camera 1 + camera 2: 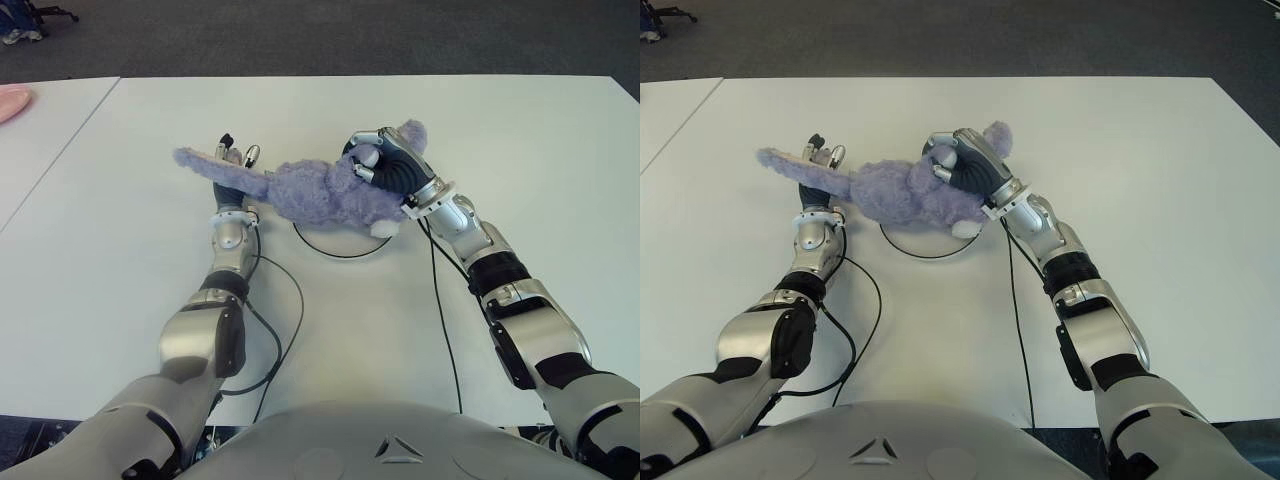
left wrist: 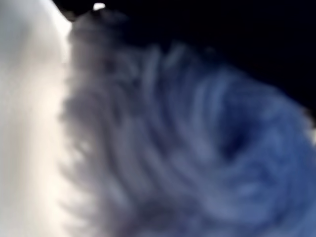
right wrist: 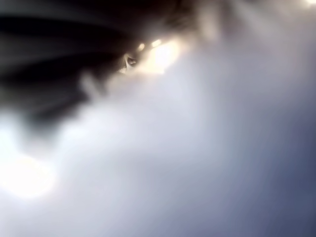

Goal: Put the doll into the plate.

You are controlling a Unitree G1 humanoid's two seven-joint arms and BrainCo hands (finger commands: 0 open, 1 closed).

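Right hand gripping doll [image 1: 310, 190], lengthwise left-right

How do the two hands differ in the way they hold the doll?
The right hand lies on top of the doll, at its feet end, fingers curled over it. The left hand is beneath the long ear, fingertips showing behind it. Both hold the doll over the plate.

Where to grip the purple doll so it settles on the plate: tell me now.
Grip the doll at both ends. It lies long and floppy across the plate, so the left hand takes the ear end from the left, and the right hand clamps the feet end from the right.
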